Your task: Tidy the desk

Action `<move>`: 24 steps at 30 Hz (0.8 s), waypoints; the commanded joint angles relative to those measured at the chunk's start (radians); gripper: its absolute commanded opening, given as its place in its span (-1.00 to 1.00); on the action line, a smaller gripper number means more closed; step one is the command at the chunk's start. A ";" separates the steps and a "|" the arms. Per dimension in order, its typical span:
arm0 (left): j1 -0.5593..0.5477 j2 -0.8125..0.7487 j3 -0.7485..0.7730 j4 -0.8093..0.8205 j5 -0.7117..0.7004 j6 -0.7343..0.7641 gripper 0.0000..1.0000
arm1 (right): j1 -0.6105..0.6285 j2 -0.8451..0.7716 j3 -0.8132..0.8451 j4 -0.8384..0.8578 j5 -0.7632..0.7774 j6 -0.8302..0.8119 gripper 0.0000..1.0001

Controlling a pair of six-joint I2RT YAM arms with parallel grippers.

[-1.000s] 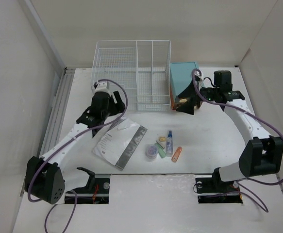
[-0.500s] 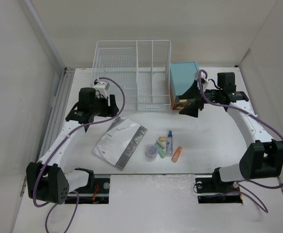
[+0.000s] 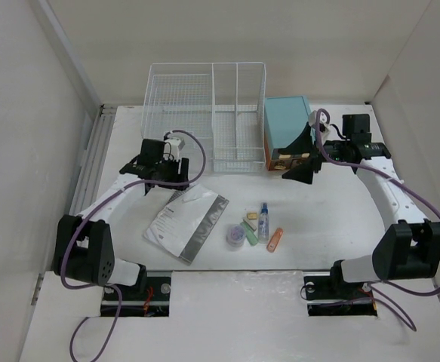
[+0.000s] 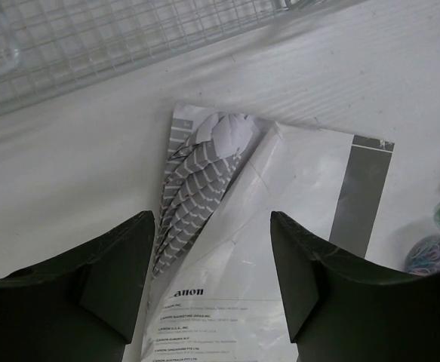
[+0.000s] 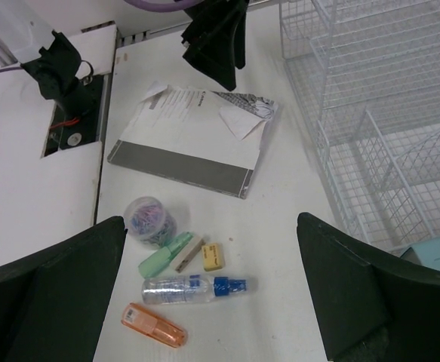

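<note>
Beneath both arms lies the desk (image 3: pixel 333 211), a flat white tabletop with pale walls around it and a metal rail along its left edge. In the left wrist view it fills the space below the left gripper (image 4: pixel 209 241), whose jaws stand partly apart and hold nothing. Between them, lower down, lies the curled corner of a grey and white booklet (image 4: pixel 295 226) resting flat on the desk; the fingertips do not touch the paper. The right gripper (image 5: pixel 210 222) hangs over the desk's right half just in front of the teal cabinet (image 3: pixel 286 121), its jaws spread wide and empty, well above the surface. Below and between them the desk carries a small clear jar (image 5: pixel 149 219), a bottle with a blue cap (image 5: pixel 193 288) lying on its side, and an orange marker (image 5: pixel 153 324), all close together. The white wire basket (image 3: pixel 204 113) stands at the far side, just left of the cabinet.
</note>
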 commanded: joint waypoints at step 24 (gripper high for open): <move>-0.087 0.110 -0.036 0.053 -0.256 0.167 0.19 | -0.018 -0.007 0.042 -0.092 -0.085 -0.126 1.00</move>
